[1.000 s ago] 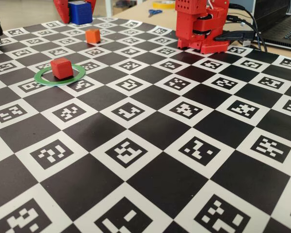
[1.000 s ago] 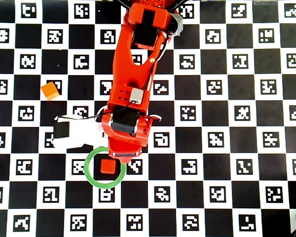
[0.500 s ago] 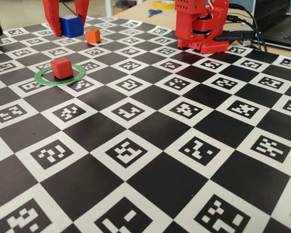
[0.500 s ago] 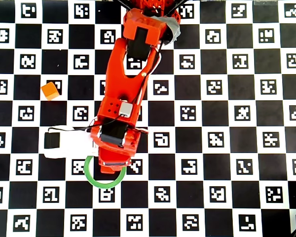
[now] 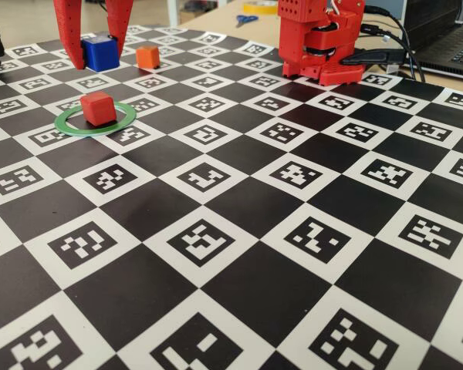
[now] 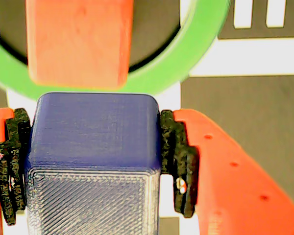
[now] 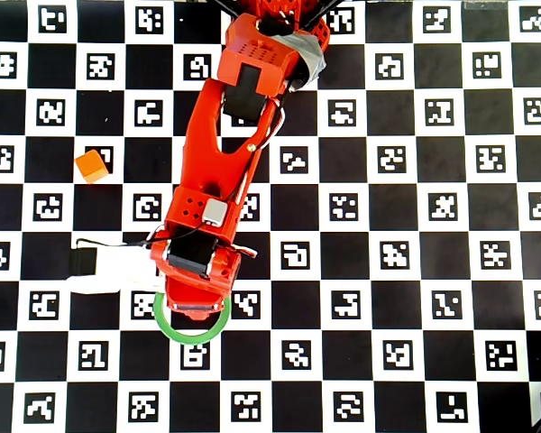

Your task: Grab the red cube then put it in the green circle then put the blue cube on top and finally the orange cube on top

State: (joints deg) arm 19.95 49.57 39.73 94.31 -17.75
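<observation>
The red cube (image 5: 98,108) sits inside the green circle (image 5: 95,123) on the checkered mat. My gripper (image 5: 92,52) hangs above and behind it in the fixed view, shut on the blue cube (image 5: 100,52). In the wrist view the blue cube (image 6: 93,161) is clamped between the black pads (image 6: 179,161), with the red cube (image 6: 78,41) and the green circle (image 6: 186,54) just ahead. The orange cube (image 5: 147,55) rests apart, further back. From overhead the arm hides both the red and blue cubes; only the green circle's (image 7: 191,332) lower arc and the orange cube (image 7: 91,166) show.
The arm's red base (image 5: 320,38) stands at the mat's far edge, with cables and a laptop (image 5: 455,42) to its right. Scissors (image 5: 245,19) lie on the table behind. A white camera mount (image 7: 117,271) sticks out from the wrist.
The gripper has come down with the blue cube and reached further out. From overhead it now covers the red cube in the ring. The red and orange cubes have not moved.
</observation>
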